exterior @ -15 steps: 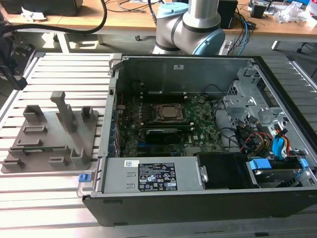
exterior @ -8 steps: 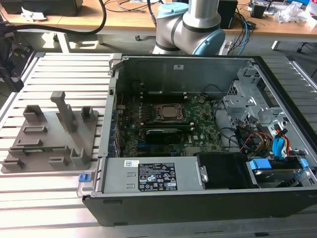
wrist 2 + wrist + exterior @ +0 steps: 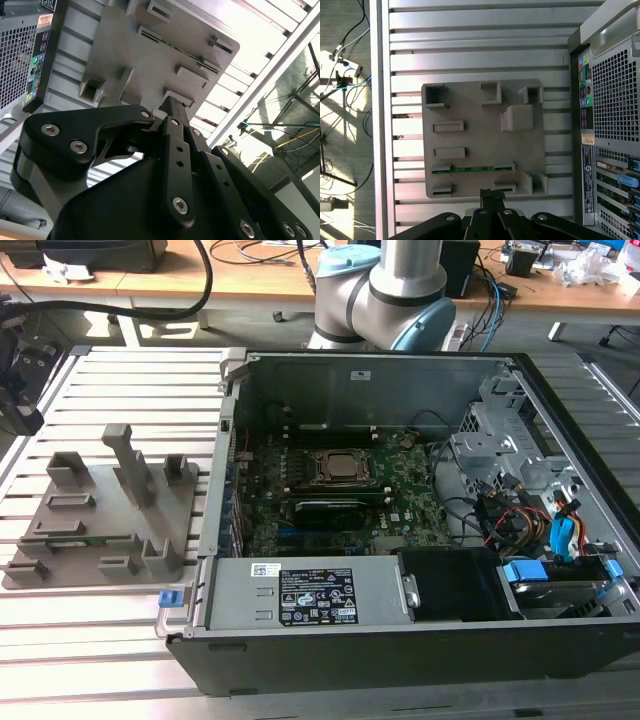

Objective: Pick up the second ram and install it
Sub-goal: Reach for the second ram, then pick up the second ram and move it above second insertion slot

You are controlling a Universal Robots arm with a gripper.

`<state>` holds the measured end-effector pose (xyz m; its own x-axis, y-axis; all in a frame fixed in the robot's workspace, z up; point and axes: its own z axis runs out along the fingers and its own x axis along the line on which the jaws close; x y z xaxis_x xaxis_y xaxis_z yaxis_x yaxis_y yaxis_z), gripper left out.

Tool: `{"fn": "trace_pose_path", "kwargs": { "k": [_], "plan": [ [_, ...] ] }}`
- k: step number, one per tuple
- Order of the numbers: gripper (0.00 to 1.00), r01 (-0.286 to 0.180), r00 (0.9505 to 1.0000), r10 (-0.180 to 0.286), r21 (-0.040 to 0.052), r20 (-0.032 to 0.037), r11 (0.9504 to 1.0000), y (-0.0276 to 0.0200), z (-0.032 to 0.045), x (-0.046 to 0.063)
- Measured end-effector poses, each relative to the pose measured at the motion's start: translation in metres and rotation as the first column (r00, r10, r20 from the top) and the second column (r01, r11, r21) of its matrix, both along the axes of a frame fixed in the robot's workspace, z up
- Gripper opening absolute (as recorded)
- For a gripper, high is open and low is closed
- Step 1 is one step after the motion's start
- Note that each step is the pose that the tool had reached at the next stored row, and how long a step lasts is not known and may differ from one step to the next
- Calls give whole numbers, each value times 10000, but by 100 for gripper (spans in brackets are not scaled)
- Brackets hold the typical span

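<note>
My gripper (image 3: 492,196) hangs above the grey fixture plate (image 3: 470,107), which lies on the slatted aluminium table (image 3: 470,45). In both wrist views my fingertips (image 3: 173,111) are pressed together with nothing between them.

The second ram (image 3: 472,169) is not in my grasp. In the first wrist view it is a thin green stick seated on edge in the plate, its two ends caught in a pair of slotted holders. It lies below me and a little ahead of my fingertips, apart from them. One more pair of slotted holders (image 3: 442,189) sits between the stick and my fingertips, right at the plate's near edge. Farther ahead of me the plate carries several more raised blocks and pockets.

Off to one side of my fingers stands the computer case (image 3: 610,100), its perforated rear panel facing the plate. In the exterior view the case (image 3: 560,470) lies open on the table (image 3: 100,640) beside the plate (image 3: 100,510), with the green motherboard (image 3: 260,510) exposed inside.
</note>
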<state>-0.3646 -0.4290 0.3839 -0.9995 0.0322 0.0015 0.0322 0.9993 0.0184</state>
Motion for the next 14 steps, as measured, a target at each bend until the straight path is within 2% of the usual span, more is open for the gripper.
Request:
{"fn": "trace_pose_path", "kwargs": {
  "k": [11, 12, 14],
  "plan": [
    [11, -11, 10000, 11, 0, 0, 10000, -1, 0, 0],
    [11, -57, 10000, 57, 0, 0, 10000, -1, 0, 0],
    [11, -473, 9989, 473, 0, 1, 9989, -1, 0, 0]
  ]
}}
